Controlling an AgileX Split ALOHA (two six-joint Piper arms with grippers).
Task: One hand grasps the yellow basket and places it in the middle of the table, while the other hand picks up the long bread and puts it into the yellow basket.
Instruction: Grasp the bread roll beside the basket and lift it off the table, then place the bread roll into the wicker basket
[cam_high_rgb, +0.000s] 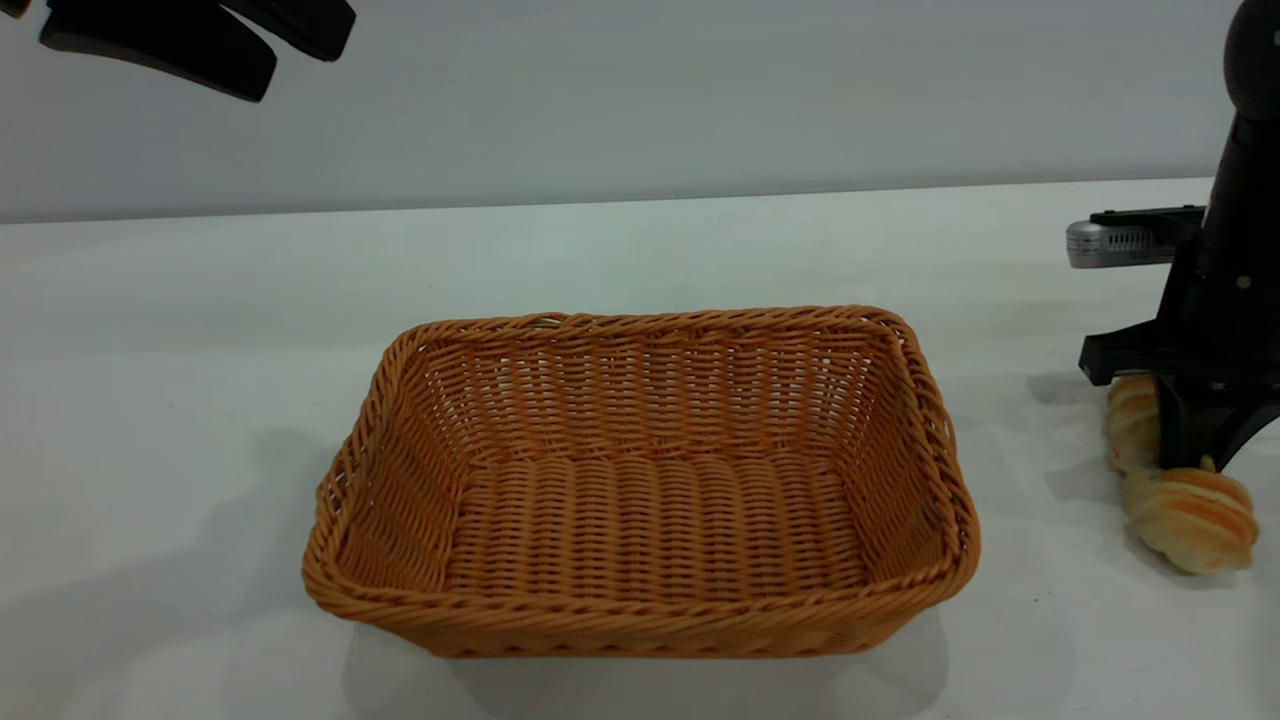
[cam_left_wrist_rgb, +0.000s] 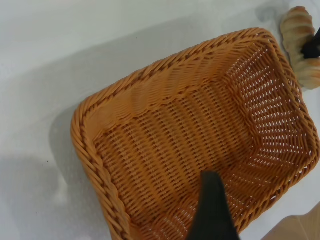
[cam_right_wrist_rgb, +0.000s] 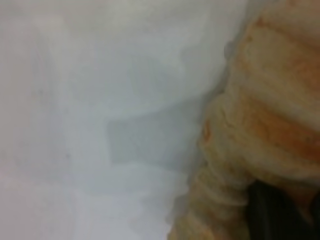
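The yellow basket (cam_high_rgb: 640, 480) stands empty on the middle of the white table (cam_high_rgb: 200, 330); the left wrist view looks down into the same basket (cam_left_wrist_rgb: 190, 135). My left gripper (cam_high_rgb: 298, 68) hangs high at the far left, well clear of the basket, open and holding nothing; one of its fingers (cam_left_wrist_rgb: 212, 210) shows over the basket. The long bread (cam_high_rgb: 1190, 515) lies on the table at the right. My right gripper (cam_high_rgb: 1207, 462), with a silver-grey box on its side, is down over the bread's middle and shut on it. The ridged bread (cam_right_wrist_rgb: 270, 115) fills the right side of the right wrist view beside a dark finger (cam_right_wrist_rgb: 270, 217).
A pale wall (cam_high_rgb: 640, 90) runs behind the table's far edge. Bare table lies left of the basket and between the basket and the bread (cam_left_wrist_rgb: 300, 45).
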